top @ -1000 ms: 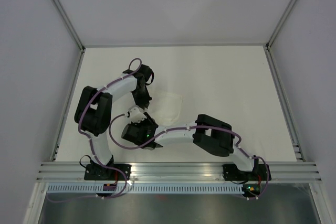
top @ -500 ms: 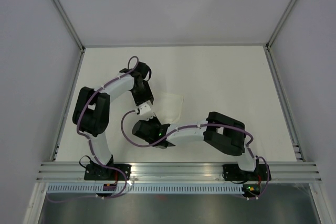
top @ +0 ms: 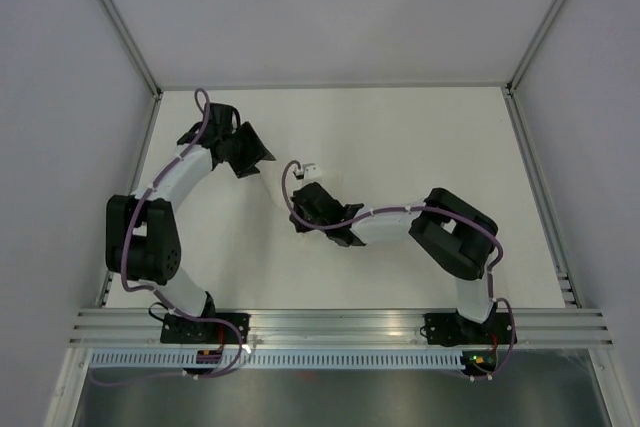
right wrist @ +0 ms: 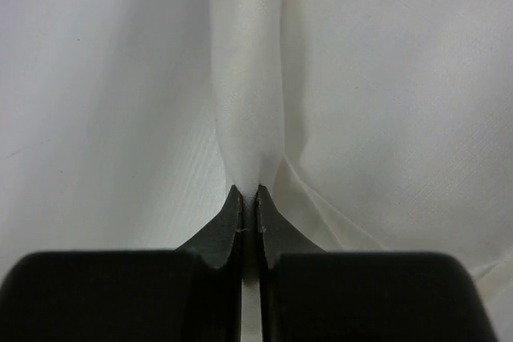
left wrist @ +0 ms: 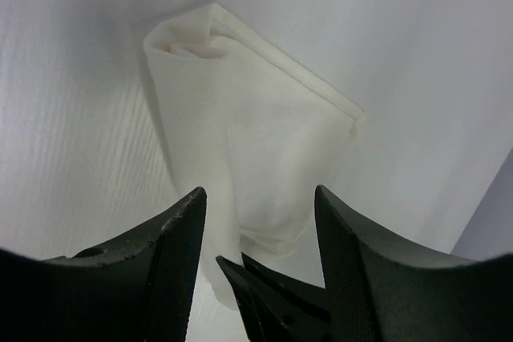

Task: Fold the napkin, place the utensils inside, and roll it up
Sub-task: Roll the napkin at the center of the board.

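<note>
Swung leftward, the left claw (left wrist: 258, 192) is held spread.
Folding is judged in hand: the thin white cloth napkin (left wrist: 256, 142), pinched by the right claw (right wrist: 249, 194), is to be carried over.

Two white arms with black joint housings — left arm (top: 175, 175), right arm (top: 385, 227) — each trailed by a purple cable (top: 284, 185); tapered black fingers (left wrist: 172, 262).

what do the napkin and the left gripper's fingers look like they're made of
The napkin: probably thin fabric or paper-like cloth, matte off-white; it creases softly, with layered edges. Fingers of the left gripper: likely hard black plastic or rubber, matte; fine dotted texture on inner faces.
</note>
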`<state>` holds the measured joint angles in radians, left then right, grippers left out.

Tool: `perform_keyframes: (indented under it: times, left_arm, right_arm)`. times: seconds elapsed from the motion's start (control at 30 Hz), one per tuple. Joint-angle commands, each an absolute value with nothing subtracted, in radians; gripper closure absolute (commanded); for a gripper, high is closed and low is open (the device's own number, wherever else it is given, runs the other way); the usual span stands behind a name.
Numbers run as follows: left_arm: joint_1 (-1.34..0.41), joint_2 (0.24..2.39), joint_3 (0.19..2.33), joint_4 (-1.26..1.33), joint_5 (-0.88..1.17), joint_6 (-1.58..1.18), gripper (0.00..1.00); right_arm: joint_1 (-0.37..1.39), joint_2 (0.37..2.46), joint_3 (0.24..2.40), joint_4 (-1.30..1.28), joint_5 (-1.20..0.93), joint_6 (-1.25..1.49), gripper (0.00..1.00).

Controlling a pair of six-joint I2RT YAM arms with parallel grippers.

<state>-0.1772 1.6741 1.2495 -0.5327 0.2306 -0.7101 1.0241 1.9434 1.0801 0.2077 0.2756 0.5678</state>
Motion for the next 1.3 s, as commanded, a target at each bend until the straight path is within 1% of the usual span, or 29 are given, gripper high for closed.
perform_keyframes:
  times: [0.0, 0.03, 0.17, 0.2, 0.33, 0.5, 0.73, 0.9, 1.0, 1.03, 1.13, 1.2, 1.23, 1.27]
  left_arm:
    - [-0.152, 1.583, 1.149, -0.368, 0.305, -0.733, 0.38]
    - [-0.152, 1.571, 1.087, -0.335, 0.322, -0.739, 0.39]
    - [-0.152, 1.528, 0.908, -0.155, 0.379, -0.802, 0.4]
    - [-0.152, 1.526, 0.875, -0.068, 0.4, -0.811, 0.4]
    - [-0.15, 1.535, 0.711, 0.102, 0.449, -0.853, 0.4]
    - [-0.152, 1.585, 0.652, 0.156, 0.448, -0.856, 0.4]
    - [-0.152, 1.623, 0.663, 0.1, 0.365, -0.815, 0.39]
    - [-0.161, 1.631, 0.696, 0.031, 0.301, -0.821, 0.42]
    - [-0.166, 1.652, 0.757, -0.069, 0.266, -0.815, 0.46]
    - [-0.167, 1.658, 0.77, -0.089, 0.256, -0.813, 0.5]
    - [-0.172, 1.663, 0.785, -0.109, 0.229, -0.822, 0.54]
    - [-0.182, 1.68, 0.807, -0.133, 0.216, -0.818, 0.61]
    - [-0.19, 1.689, 0.819, -0.146, 0.216, -0.815, 0.68]
    - [-0.195, 1.697, 0.84, -0.158, 0.216, -0.812, 0.72]
  right_arm:
    - [0.959, 1.996, 1.002, 0.167, 0.023, 0.639, 1.0]
    - [0.945, 1.999, 0.987, 0.175, -0.024, 0.65, 1.0]
    - [0.896, 2.019, 0.976, 0.167, -0.098, 0.687, 1.0]
    - [0.882, 2.035, 0.983, 0.157, -0.109, 0.695, 1.0]
    - [0.854, 2.082, 1.003, 0.124, -0.196, 0.706, 1.0]
    - [0.796, 2.143, 0.96, 0.212, -0.346, 0.767, 0.99]
    - [0.749, 2.18, 0.943, 0.248, -0.413, 0.792, 1.0]
    - [0.726, 2.198, 0.948, 0.233, -0.44, 0.796, 0.99]
    - [0.71, 2.204, 0.943, 0.23, -0.466, 0.796, 0.99]
    - [0.709, 2.203, 0.942, 0.227, -0.471, 0.795, 0.99]
    - [0.698, 2.2, 0.934, 0.227, -0.48, 0.798, 0.99]
    - [0.692, 2.209, 0.933, 0.238, -0.5, 0.805, 0.98]
    - [0.69, 2.213, 0.933, 0.236, -0.503, 0.804, 0.98]
    - [0.69, 2.214, 0.934, 0.235, -0.502, 0.802, 0.98]
